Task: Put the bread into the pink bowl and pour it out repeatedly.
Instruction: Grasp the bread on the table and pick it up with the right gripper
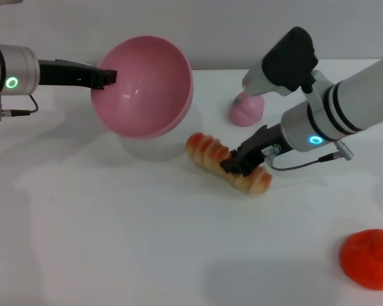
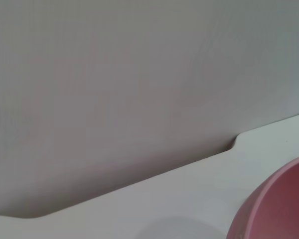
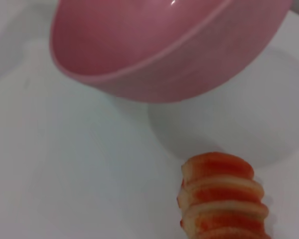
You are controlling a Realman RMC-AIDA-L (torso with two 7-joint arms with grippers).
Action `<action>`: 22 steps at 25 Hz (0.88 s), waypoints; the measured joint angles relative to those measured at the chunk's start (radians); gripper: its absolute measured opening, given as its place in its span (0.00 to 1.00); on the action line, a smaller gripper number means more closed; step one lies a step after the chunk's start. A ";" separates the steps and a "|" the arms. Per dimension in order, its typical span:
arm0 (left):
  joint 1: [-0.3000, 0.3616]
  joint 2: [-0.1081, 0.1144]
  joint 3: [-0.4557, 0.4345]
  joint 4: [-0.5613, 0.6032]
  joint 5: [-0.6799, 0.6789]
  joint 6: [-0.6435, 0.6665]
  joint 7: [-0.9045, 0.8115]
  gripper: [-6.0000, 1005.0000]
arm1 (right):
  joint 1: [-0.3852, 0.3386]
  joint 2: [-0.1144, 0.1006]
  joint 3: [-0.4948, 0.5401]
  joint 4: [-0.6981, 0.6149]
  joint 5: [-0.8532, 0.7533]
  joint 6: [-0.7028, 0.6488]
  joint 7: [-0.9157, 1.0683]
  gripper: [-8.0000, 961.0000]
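Two grippers are at work in front of you. Your right gripper [image 1: 242, 162] reaches down over the white table [image 1: 115, 242] with its dark fingers pinched across the middle of the bread [image 1: 226, 162], a ridged orange-and-cream toy loaf. The loaf is just being lifted off the table, its near end pointing toward the right and its far end toward the bowl. A grip at the middle looks chosen so the loaf stays level when lifted.

Your left gripper [image 1: 105, 78] comes in from the left and is clamped on the rim of the pink bowl [image 1: 143, 89]. It holds the bowl off the table, tipped on its side so the opening faces the loaf and you. A round shadow sits under it. The tilt suits either a pour just finished or an easy target for the loaf; you cannot tell which from here.

Inside, the bowl shows only smooth pink plastic; nothing is in it.

Farther out, a small pink peach toy [image 1: 246, 108] rests behind the right arm, and a flat orange-red round thing [image 1: 370, 258] lies at the near right corner.
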 joint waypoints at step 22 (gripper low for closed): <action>0.005 -0.004 0.000 -0.011 0.048 0.007 -0.003 0.05 | -0.281 0.005 -0.126 -0.391 -0.097 -0.487 0.098 0.18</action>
